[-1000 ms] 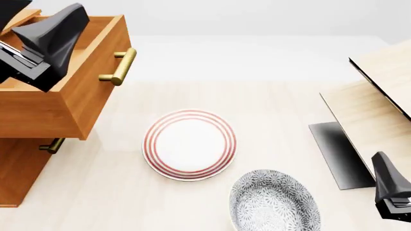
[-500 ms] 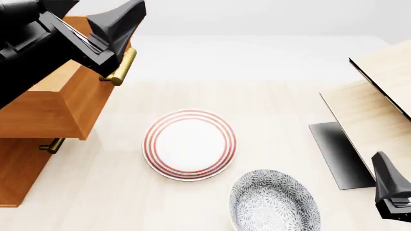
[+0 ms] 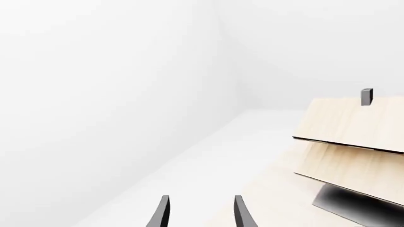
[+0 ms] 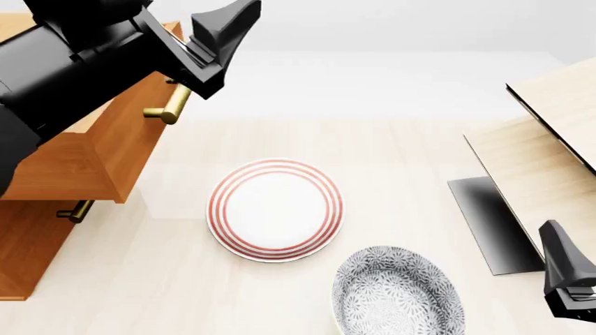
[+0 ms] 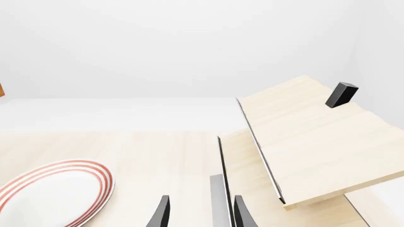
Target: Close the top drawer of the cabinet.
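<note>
Left gripper raised above the pulled-out top drawer at the table's left, fingers apart, empty, pointing toward the far right, cabinet below, right gripper low at near right, jaws apart, empty

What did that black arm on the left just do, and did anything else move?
The left gripper, already above the open top drawer, swung forward and right, past its brass handle. It grasped nothing. The drawer, both plates and the right gripper stayed put.
</note>
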Action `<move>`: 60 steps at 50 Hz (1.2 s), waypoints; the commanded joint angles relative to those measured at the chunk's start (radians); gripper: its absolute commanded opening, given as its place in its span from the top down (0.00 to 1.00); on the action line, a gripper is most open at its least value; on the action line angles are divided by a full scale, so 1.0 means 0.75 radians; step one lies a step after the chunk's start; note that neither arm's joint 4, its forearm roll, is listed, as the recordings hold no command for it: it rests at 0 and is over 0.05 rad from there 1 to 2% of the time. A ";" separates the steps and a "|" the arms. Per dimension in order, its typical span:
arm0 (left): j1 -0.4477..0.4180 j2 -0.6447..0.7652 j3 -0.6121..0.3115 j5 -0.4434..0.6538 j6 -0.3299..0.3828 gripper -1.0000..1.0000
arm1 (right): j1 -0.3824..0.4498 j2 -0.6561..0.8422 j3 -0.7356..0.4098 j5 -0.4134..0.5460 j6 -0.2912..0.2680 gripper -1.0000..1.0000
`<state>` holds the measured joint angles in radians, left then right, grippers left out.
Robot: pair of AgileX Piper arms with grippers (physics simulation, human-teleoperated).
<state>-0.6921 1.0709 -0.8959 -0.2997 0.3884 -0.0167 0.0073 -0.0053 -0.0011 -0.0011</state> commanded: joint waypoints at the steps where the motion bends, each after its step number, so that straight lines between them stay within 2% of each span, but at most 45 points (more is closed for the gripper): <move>1: -0.004 0.090 -0.069 -0.002 0.056 0.00 | 0.000 0.000 0.000 0.000 0.000 0.00; 19: -0.017 0.258 -0.129 0.018 0.189 0.00 | 0.000 0.000 0.000 0.000 0.000 0.00; 48: -0.008 0.390 -0.189 0.086 0.233 0.00 | 0.000 0.000 0.000 0.000 0.000 0.00; 60: 0.040 0.462 -0.210 0.141 0.239 0.00 | 0.000 0.000 0.000 0.000 0.000 0.00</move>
<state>-0.6834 1.3775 -1.0390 -0.2244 0.5625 -0.0167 0.0073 -0.0053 -0.0011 -0.0011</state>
